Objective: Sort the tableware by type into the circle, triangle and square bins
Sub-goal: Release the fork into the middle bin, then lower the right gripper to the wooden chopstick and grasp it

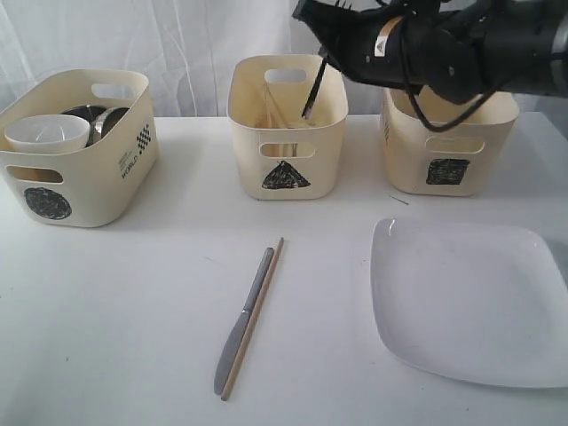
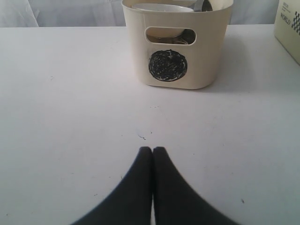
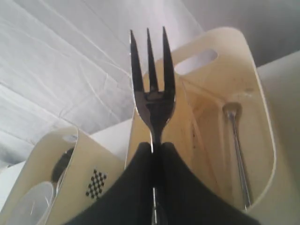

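Landmark: triangle bin (image 1: 324,169), the middle of three cream bins at the back of the desk (image 1: 115,311).
Right gripper (image 3: 152,147): clamped on the handle of the fork (image 3: 152,89). The grasped part of the handle was hidden between the black fingers.
Fork position: held above the triangle bin's open top, with the tines up and the handle end pointing towards the bin's inside. In the exterior view it showed only as a thin dark line.
Right arm: reached over from the square-bin side and covered that bin's back rim.
Left gripper (image 2: 152,151): fingers pressed together with nothing between them, low over bare desk. It was not seen in the exterior view.
Triangle bin contents: one long steel utensil (image 3: 236,150) lay along the inner wall, its lower end hidden by the rim and its type not determinable. Pale wooden sticks were faint.
Circle bin (image 1: 80,177): left of the triangle bin. It held a white bowl (image 1: 46,131) and steel vessels (image 1: 99,120) behind it, mostly concealed, count unclear.
Square bin (image 1: 404,160): right of the triangle bin, interior not visible.
Knife (image 1: 241,333): flat on the desk in front of the triangle bin.
Chopstick (image 1: 266,282): a single one, alongside the knife and touching it.
Plate (image 1: 470,302): in front of and right of the triangle bin, its right edge cut off by the frame.
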Controlling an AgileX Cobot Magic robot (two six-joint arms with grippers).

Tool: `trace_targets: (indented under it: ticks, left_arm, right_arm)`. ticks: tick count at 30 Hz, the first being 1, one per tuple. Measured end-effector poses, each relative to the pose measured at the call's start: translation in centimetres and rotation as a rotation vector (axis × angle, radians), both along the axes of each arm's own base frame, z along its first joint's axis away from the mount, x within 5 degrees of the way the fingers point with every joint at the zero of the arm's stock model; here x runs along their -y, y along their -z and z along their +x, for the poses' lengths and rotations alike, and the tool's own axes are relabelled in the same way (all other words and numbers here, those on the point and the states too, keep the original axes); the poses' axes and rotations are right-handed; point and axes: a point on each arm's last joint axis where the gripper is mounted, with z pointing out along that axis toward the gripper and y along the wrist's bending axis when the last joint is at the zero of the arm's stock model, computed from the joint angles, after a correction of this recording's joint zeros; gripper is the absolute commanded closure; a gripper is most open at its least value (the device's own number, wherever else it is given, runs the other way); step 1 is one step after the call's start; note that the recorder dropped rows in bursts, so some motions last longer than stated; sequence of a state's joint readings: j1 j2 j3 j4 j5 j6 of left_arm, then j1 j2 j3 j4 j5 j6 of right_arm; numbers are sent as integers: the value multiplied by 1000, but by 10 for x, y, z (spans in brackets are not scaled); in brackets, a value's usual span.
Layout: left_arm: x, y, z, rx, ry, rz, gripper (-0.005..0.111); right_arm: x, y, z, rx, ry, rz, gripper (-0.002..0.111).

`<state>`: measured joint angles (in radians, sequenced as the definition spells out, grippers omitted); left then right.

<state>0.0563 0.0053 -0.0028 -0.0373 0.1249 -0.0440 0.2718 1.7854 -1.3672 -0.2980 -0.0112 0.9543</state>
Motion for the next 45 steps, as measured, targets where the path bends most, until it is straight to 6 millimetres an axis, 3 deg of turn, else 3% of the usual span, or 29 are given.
trace_targets:
  ticks: [4, 9, 11, 16, 21, 26, 31, 35, 41, 44, 45]
  left_arm:
    - [0, 0, 0, 0, 0, 0, 107]
    - [0, 0, 0, 0, 0, 0, 107]
    - [0, 0, 0, 0, 0, 0, 107]
    - [0, 0, 0, 0, 0, 0, 107]
    - [0, 0, 0, 0, 0, 0, 107]
    - [0, 0, 0, 0, 0, 0, 107]
    - [0, 0, 0, 0, 0, 0, 107]
    - [0, 0, 0, 0, 0, 0, 107]
    - [0, 0, 0, 0, 0, 0, 107]
    - [0, 0, 0, 0, 0, 0, 107]
    - [0, 0, 0, 0, 0, 0, 107]
  right_arm:
    - [-5, -1, 43, 51, 12, -7, 108]
    - [-15, 40, 91, -4, 20, -63, 108]
    - [-17, 55, 100, -30, 19, -96, 108]
    - [-18, 79, 115, -69, 9, -174, 106]
    - [-18, 95, 117, -116, 8, -201, 90]
    - [-16, 97, 117, -147, 15, -221, 81]
    - [-18, 83, 108, -201, 18, -268, 81]
    - [-21, 59, 86, -248, -2, -335, 81]
    - [-28, 45, 23, -409, -84, -471, 81]
    - [-36, 49, -15, -506, -143, -507, 81]
    - [-44, 56, -37, -549, -185, -522, 81]
